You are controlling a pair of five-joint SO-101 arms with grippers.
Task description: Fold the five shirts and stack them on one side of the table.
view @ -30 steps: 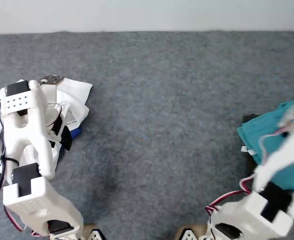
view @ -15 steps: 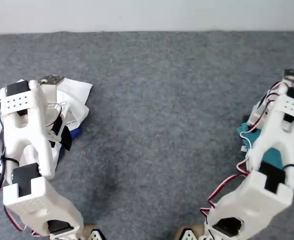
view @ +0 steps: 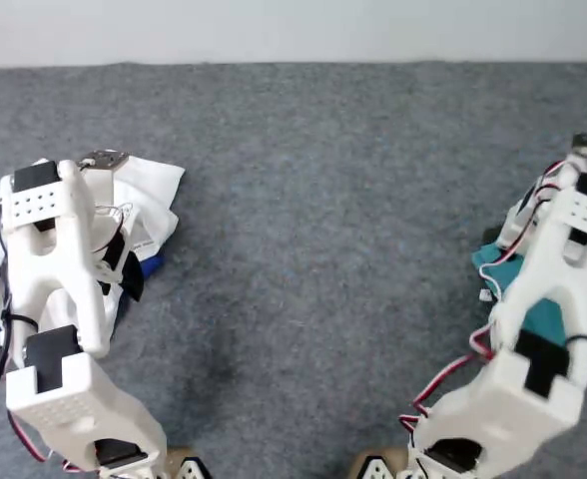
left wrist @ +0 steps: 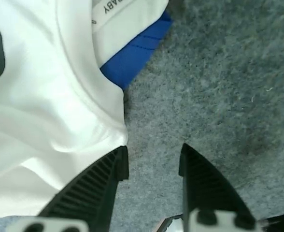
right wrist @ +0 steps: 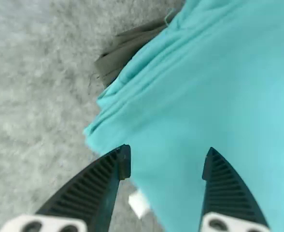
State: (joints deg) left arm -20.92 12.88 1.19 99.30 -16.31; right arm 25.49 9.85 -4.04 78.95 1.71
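Hanging over the left-hand pile, the left gripper [left wrist: 154, 147] has its jaws parted, with nothing between them but bare grey table [left wrist: 219, 87]. The white shirt [left wrist: 40, 96] lies just outside one jaw, its edge at that tip, and a blue shirt [left wrist: 137, 53] peeks out beyond. The right gripper [right wrist: 167, 150] is spread wide and empty. The teal shirt [right wrist: 219, 82] lies beneath and between its jaws, and a dark olive garment [right wrist: 127, 48] shows past the tips.

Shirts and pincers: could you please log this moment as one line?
left pincer: open, at edge of white shirt | right pincer: open, over teal shirt | blue shirt: peeking from under white | held: nothing
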